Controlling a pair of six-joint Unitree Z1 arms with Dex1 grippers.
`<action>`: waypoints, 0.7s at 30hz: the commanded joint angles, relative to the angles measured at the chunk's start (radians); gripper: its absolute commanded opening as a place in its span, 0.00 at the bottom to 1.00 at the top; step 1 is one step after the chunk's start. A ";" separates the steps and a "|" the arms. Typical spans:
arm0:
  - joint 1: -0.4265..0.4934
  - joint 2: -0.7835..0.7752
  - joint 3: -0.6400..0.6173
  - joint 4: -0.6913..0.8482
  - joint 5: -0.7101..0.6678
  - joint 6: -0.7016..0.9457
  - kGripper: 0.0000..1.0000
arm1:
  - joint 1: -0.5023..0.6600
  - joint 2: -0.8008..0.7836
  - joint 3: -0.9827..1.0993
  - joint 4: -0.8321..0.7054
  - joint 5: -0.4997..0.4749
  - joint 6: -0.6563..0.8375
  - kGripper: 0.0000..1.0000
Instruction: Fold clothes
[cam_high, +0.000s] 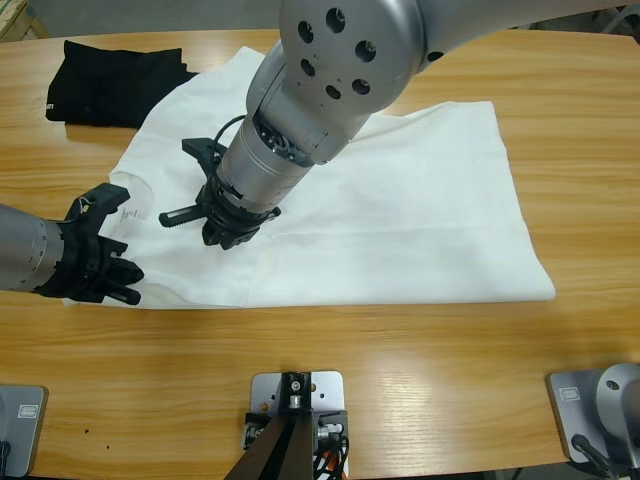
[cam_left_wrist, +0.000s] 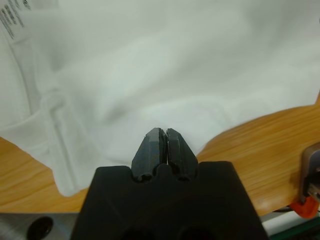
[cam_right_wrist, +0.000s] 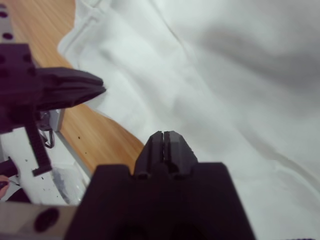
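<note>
The left end effector (cam_high: 128, 270) sits closed at the T-shirt's (cam_high: 400, 220) corner by the bench's (cam_high: 420, 360) left front edge, gripping nothing visible. The white T-shirt lies spread across the middle — a black folded garment (cam_high: 115, 80) at the back-left corner. The right end effector (cam_high: 235, 238), closed, hovers over the shirt.

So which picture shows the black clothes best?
The high view: the black folded garment lies at the table's far left corner, partly under the white T-shirt. Neither wrist view shows it; both show the shirt and wood.

Silver arm (cam_high: 330, 70) hides part of T-shirt (cam_high: 420, 200).
</note>
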 joint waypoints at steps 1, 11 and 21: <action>-0.032 0.012 0.036 -0.012 0.002 -0.024 0.00 | 0.009 0.083 0.020 0.007 -0.008 0.003 0.00; -0.047 0.032 0.052 -0.013 0.001 -0.027 0.00 | 0.009 0.064 0.111 0.022 -0.088 0.016 0.00; -0.073 0.113 0.047 -0.025 -0.021 -0.033 0.00 | -0.023 0.030 0.140 0.051 -0.182 0.026 0.00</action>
